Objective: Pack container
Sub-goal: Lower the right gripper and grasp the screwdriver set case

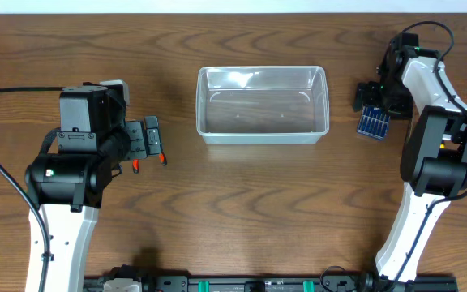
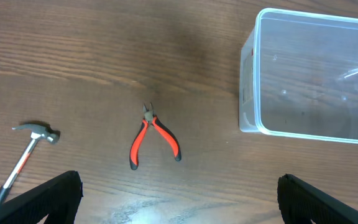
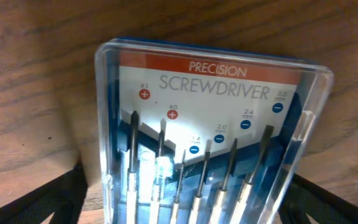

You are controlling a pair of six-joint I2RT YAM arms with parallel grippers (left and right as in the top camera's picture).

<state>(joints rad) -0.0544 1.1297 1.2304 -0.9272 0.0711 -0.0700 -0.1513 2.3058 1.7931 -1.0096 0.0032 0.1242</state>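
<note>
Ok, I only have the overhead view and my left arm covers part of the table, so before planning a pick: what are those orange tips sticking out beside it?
Observer: The left wrist view shows pliers with red-and-black handles, lying apart from the container.
Operator: Anything else hidden under there?
Observer: Yes, a small hammer, further from the container than the pliers and not touching them.
Operator: And the blue thing by the right arm?
Observer: The right wrist view shows its label: it is a precision screwdriver set in a clear case.
</note>
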